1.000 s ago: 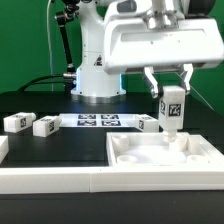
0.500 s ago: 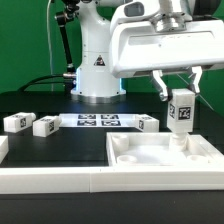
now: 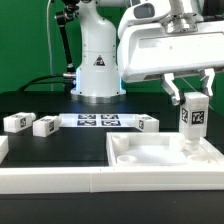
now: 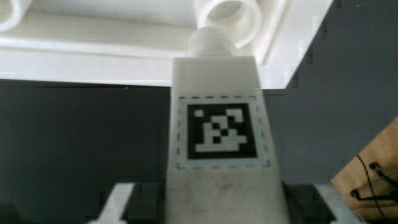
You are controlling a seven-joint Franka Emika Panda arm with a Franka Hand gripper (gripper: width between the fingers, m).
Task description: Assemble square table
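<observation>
Exterior view: your gripper (image 3: 193, 103) holds one leg (image 3: 194, 120) tight.
You see it upright, its tip by the corner hole (image 4: 231, 12) of the square table top (image 3: 150, 171).

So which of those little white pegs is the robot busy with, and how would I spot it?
Find the big white square slab at the front, on the exterior view's right. At its near corner on that side one leg stands upright, pinched in the arm's tool. The other three legs lie on their sides on the black table, untouched.
</observation>
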